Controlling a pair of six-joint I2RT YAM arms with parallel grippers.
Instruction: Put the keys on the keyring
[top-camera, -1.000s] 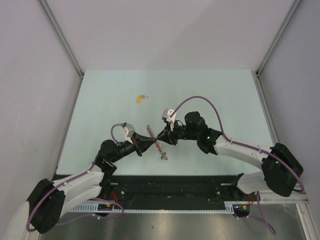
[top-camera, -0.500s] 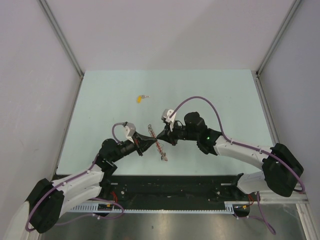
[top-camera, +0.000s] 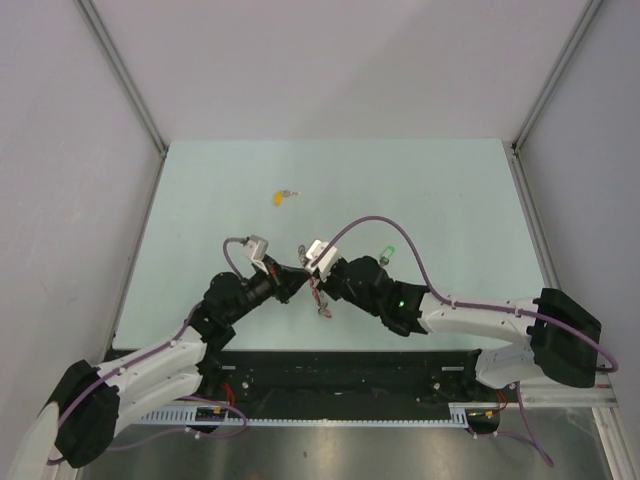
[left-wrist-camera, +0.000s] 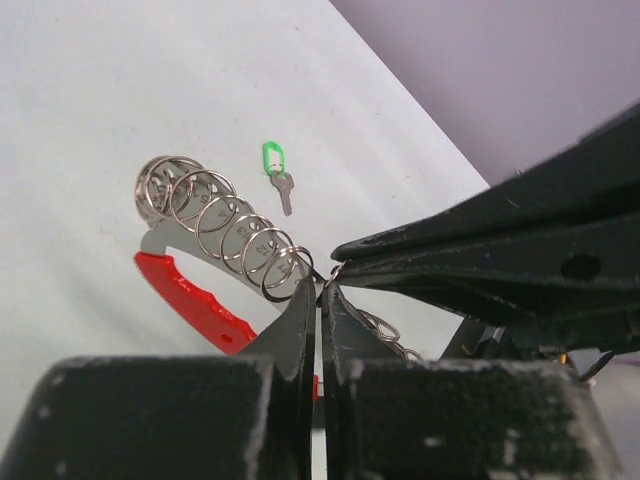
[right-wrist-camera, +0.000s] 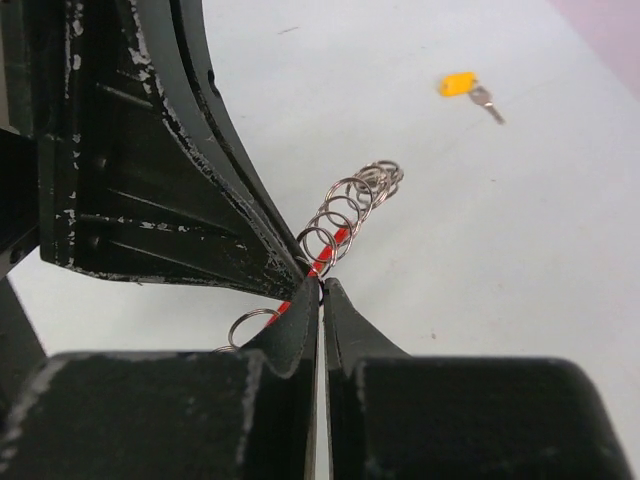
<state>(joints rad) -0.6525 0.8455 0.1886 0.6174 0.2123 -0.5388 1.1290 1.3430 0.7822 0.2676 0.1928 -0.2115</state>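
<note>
The keyring (top-camera: 321, 298) is a red band with a chain of silver rings, lying between my two arms at the table's middle. In the left wrist view the keyring (left-wrist-camera: 215, 218) runs up to my left gripper (left-wrist-camera: 320, 290), which is shut on a ring at its tip. My right gripper (right-wrist-camera: 322, 290) is shut on the keyring (right-wrist-camera: 345, 215) at the same spot, tip to tip with the left gripper (top-camera: 298, 281) and right gripper (top-camera: 308, 279). A green key (top-camera: 385, 252) lies to the right, and the same green key (left-wrist-camera: 277, 170) shows beyond the rings. A yellow key (top-camera: 281, 196) lies farther back; the yellow key (right-wrist-camera: 466, 86) also shows on the mat.
The pale green mat (top-camera: 440, 190) is walled in by white panels on three sides. A black rail (top-camera: 340, 365) runs along the near edge by the arm bases. The right arm's purple cable (top-camera: 372, 222) arcs above the green key.
The right arm has swung left and lower, uncovering the green key on the mat. Its jaws have closed at the keyring. The left gripper has shifted slightly, staying shut.
</note>
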